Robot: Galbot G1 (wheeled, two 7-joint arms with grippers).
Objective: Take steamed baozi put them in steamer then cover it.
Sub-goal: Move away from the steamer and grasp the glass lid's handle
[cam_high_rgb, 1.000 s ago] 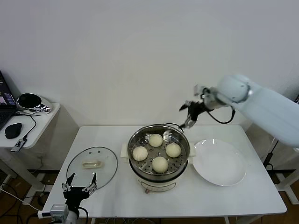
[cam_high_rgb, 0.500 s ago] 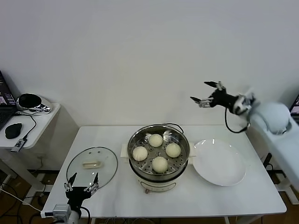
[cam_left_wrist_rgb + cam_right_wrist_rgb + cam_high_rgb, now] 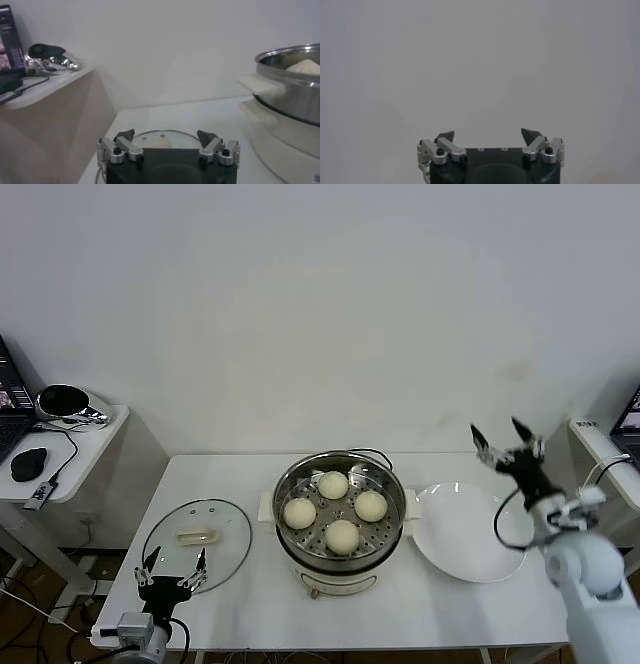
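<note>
Left claw (image 3: 171, 570) hangs spread and empty at the bench's (image 3: 240, 609) near edge, the cover (image 3: 197, 543) lying flat just beyond it. Farther in, four steamed baozi (image 3: 343, 535) sit in the uncovered steamer (image 3: 340, 509). Right claw (image 3: 508, 449) is spread empty, raised over the white plate's (image 3: 470, 532) far side, well apart from the steamer

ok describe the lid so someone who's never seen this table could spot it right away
Start at the steel steamer holding four buns in the middle of the white table. The lid lies flat on the table to the robot's left of it. Unlike the solid white plate on the other side, it is clear glass with a cream handle.
</note>
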